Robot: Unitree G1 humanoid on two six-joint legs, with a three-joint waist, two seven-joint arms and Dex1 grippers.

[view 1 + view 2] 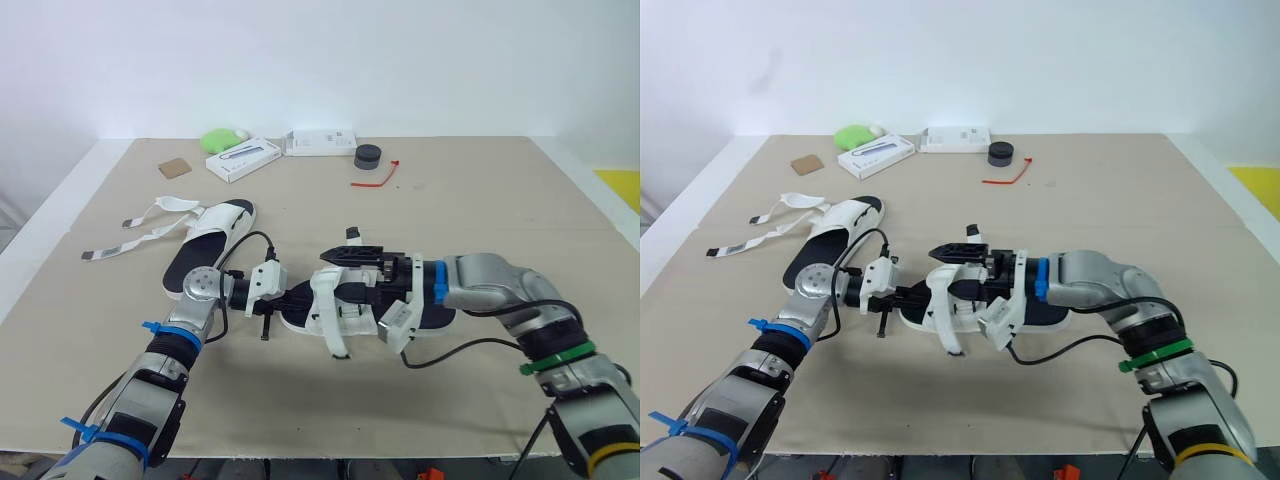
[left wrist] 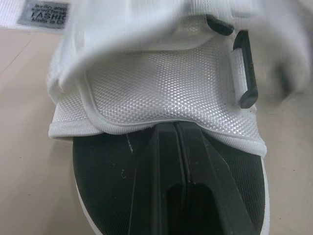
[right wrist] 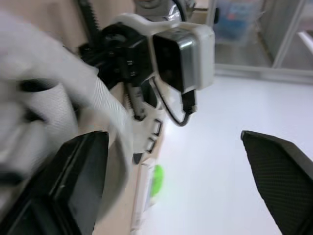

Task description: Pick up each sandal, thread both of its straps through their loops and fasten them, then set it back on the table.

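A: Where is the sandal in hand to be found?

B: The white sandal [image 1: 330, 305] is found at the front middle of the table [image 1: 480, 200], between the two tools. It is resting on the table. Its long axis is laid across the table, from the robot's left to its right.

A: How are the tools set?

B: The left tool [image 2: 174, 128] is clenched, its fingers [image 2: 156, 161] pressed together over the black footbed [image 2: 102, 196] at the sandal's left end and pointed along the long axis toward the mesh strap [image 2: 166, 93]. Whether anything thin is pinched cannot be made out. The right tool [image 3: 171, 136] is released, its fingers spread wide, and is placed at the opposite side, just beside the straps.

A: On what is the coming move judged to turn?

B: The mesh strap and its black loop [image 2: 244, 68] are held between the tools. The right tool is judged the nearer for taking a strap end, the left for steadying.

A: And the other one?

B: The second sandal [image 1: 215, 235] is laid behind and to the left, nearer the left arm, with its loose straps [image 1: 175, 204] splayed out unfastened, well apart from both tools.
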